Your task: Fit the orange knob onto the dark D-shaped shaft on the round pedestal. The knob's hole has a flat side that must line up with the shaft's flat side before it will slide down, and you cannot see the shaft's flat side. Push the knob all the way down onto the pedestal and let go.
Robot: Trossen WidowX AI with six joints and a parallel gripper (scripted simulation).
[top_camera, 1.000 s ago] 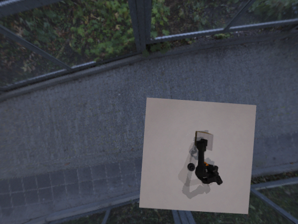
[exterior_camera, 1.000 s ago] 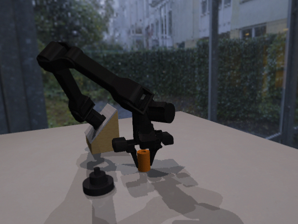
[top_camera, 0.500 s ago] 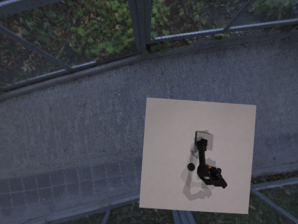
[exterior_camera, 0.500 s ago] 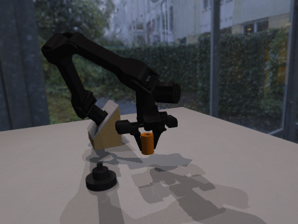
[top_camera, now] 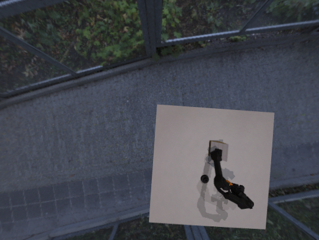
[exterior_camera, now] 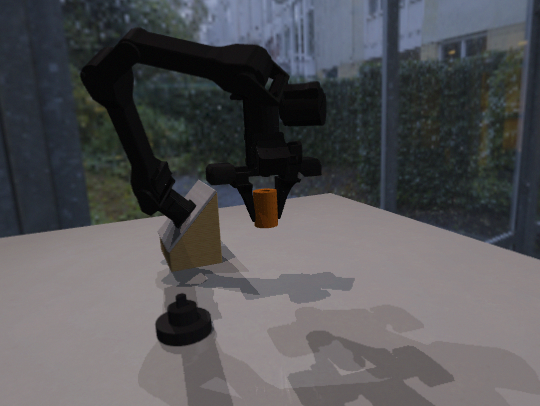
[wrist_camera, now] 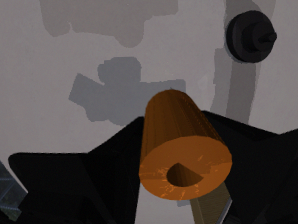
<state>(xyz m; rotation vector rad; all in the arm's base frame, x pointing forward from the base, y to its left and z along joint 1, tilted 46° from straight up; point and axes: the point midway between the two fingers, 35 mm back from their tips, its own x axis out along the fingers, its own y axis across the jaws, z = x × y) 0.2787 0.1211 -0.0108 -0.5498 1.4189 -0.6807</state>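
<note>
The orange knob (top_camera: 227,181) (exterior_camera: 265,207) (wrist_camera: 155,167) is an upright cylinder held in the air, well above the table top. My gripper (exterior_camera: 266,219) (wrist_camera: 172,119) is shut on its sides. The knob's top faces the wrist camera and shows a dark hole with a straight edge toward the upper right. The black round pedestal (top_camera: 204,178) (exterior_camera: 183,332) (wrist_camera: 232,37) stands on the table, apart from the knob, left of it in the top and exterior views and at the upper right in the wrist view. Its short dark shaft (exterior_camera: 181,298) (wrist_camera: 270,37) points up. The shaft's flat side cannot be made out.
A wooden wedge block (exterior_camera: 200,245) (wrist_camera: 210,205) with a pale sloped top carries the arm's base, behind the pedestal in the exterior view. The pale square table top (top_camera: 177,133) (exterior_camera: 75,270) carries the arm's shadows.
</note>
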